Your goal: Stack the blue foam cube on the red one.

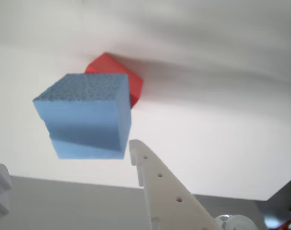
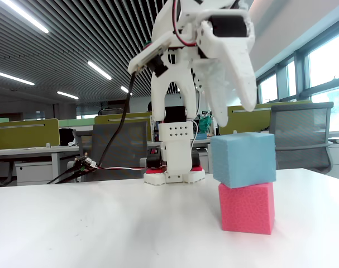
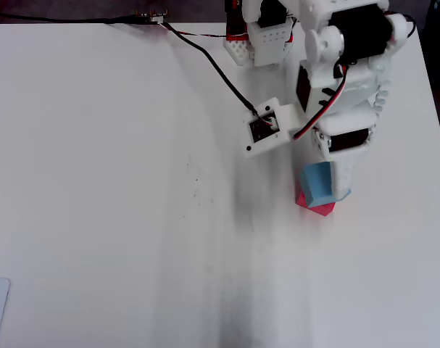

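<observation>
The light sky-blue foam cube [image 2: 243,159] is sitting on top of the pinkish-red foam cube [image 2: 247,206], which is resting on the white table [image 2: 102,229]. In the fixed view the blue one is sitting slightly off to the left, overhanging the red cube's left edge, and seems to be turned a little relative to it. The overhead view agrees: a corner of the red cube [image 3: 315,208] is poking out from under the blue cube [image 3: 320,184], so the two are not squarely aligned.

The white plastic two-finger gripper [image 2: 244,95] is hanging just above and slightly behind the blue cube, not touching it as far as the fixed view shows. In the wrist view one white finger [image 1: 157,184] is showing at the lower middle and part of another white piece at the lower left edge, with the blue cube [image 1: 85,115] clear of both; the jaws are standing apart, holding nothing.

Judgement: the stack is looking essentially made. The foam is looking light and soft, with pitted matte faces that should give good friction to the fingers but little weight to hold the cube down, so a brush from the fingers could be enough to shift it. If a correction is wanted, the two opposite vertical side faces at mid-height are looking like the place to take hold, with a gentle squeeze, since the foam will likely dent.
</observation>
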You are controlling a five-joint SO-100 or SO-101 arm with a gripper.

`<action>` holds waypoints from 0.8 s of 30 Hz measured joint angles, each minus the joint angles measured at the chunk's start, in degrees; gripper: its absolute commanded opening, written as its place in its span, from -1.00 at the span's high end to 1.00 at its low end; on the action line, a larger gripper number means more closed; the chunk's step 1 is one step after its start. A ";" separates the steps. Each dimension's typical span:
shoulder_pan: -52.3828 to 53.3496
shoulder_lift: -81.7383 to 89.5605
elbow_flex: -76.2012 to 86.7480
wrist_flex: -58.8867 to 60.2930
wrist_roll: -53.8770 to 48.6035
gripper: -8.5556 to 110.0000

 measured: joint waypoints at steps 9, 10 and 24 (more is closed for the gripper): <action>0.70 19.78 10.20 -3.60 0.00 0.43; 1.23 23.03 12.74 -5.10 0.00 0.45; 6.86 65.13 54.67 -23.03 0.00 0.63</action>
